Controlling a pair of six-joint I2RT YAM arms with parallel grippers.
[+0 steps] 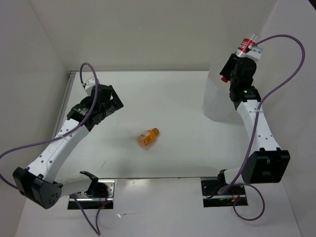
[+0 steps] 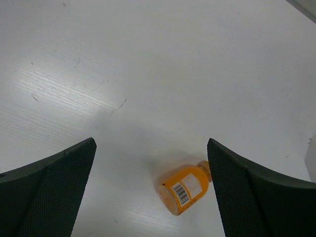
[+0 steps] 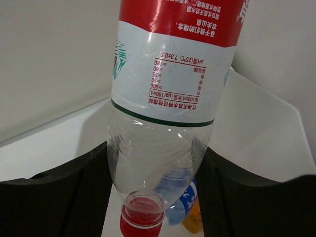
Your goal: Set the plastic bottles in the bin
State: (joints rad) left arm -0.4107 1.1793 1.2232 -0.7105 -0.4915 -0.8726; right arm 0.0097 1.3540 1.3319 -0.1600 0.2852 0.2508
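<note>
My right gripper [image 1: 233, 69] [image 3: 155, 153] is shut on the clear bottle with red label and cap [image 1: 245, 47] [image 3: 168, 98]. It holds the bottle cap down over the translucent white bin [image 1: 215, 98] [image 3: 261, 128]. Inside the bin lie the blue-label bottle [image 3: 189, 201] and an orange bottle [image 3: 196, 223]. Another stubby orange bottle [image 1: 148, 138] [image 2: 184, 190] lies on its side in the middle of the table. My left gripper [image 1: 109, 101] [image 2: 150, 146] is open and empty, raised to the left of this bottle, which shows between its fingers.
White walls close the table at the back, left and right. The bin stands at the back right by the wall. Purple cables loop from both arms.
</note>
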